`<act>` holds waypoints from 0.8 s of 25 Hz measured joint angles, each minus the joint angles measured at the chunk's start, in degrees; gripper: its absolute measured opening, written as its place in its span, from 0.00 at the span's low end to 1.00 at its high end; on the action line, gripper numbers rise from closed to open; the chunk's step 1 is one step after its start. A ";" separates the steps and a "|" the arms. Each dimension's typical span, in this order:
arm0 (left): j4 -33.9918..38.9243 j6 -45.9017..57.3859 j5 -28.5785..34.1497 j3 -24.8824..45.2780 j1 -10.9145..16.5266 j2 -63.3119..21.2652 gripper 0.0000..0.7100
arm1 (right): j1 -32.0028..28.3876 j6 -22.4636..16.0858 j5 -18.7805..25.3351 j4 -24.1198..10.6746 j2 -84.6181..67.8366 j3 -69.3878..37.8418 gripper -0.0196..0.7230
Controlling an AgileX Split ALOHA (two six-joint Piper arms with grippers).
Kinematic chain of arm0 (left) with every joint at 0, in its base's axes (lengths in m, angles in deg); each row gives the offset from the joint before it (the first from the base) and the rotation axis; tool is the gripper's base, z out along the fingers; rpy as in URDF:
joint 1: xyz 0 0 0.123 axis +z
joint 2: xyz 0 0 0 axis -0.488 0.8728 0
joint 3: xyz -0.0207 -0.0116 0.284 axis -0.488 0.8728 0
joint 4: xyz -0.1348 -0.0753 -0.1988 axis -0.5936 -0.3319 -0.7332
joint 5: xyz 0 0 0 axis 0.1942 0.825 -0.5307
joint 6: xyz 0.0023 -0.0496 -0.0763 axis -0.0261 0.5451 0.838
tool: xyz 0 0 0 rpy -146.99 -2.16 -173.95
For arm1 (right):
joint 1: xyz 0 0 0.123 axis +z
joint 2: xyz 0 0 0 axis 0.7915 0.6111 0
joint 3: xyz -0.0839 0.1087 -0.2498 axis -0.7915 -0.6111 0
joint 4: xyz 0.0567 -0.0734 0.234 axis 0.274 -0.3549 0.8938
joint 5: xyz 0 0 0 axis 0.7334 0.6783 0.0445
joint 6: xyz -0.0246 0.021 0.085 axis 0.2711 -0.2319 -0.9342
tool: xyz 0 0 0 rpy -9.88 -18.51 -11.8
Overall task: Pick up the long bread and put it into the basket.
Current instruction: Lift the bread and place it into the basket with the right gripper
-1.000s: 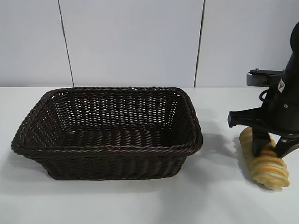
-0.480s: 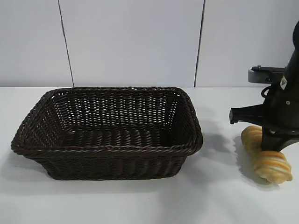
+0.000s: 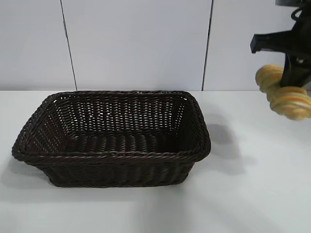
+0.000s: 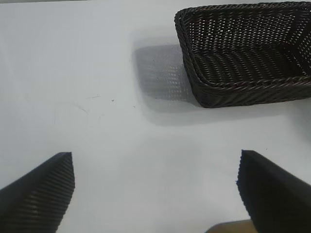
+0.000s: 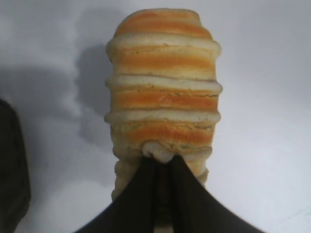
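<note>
Now R claw [image 3: 291,80] pinching long bread [image 3: 284,94] mid-air, basket [image 3: 112,155] well to its left (L claw [image 4: 155,194] spread, idle).

White table [image 3: 243,194], dark wicker basket [image 3: 112,155] resting on it

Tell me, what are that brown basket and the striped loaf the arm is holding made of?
The basket looks like woven wicker or a plastic imitation: dark brown strands, braided rim, slight sheen. The long bread, pinched in the right gripper, looks like a foam or soft plastic replica: even orange stripes, and it dents where squeezed. The left gripper hangs open.
</note>
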 joint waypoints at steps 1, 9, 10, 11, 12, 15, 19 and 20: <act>0.00 0.00 0.00 0.00 0.00 0.00 0.92 | 0.00 2.27 0.04 1.31 0.29 0.28 0.07; -0.05 0.00 0.00 0.00 0.00 0.00 0.92 | 2.06 13.38 -0.36 7.00 2.56 1.53 0.07; -0.05 0.00 0.00 0.00 0.00 0.00 0.92 | 3.28 14.11 -0.36 7.00 3.07 2.44 0.07; -0.05 0.00 0.00 0.00 0.00 0.00 0.92 | 4.51 14.81 -0.36 7.00 3.56 3.38 0.07; -0.05 0.00 0.00 0.00 0.00 0.00 0.92 | 6.16 15.57 -0.36 6.94 4.38 4.74 0.07; -0.05 0.00 0.00 0.00 0.00 0.00 0.92 | 11.08 17.73 -0.17 6.74 7.46 9.34 0.07; -0.05 0.00 0.00 0.00 0.00 0.00 0.92 | 16.56 24.79 0.80 5.33 12.51 15.51 0.07; -0.05 0.00 0.00 0.00 0.00 0.00 0.92 | 17.71 27.35 1.23 5.16 13.82 16.83 0.07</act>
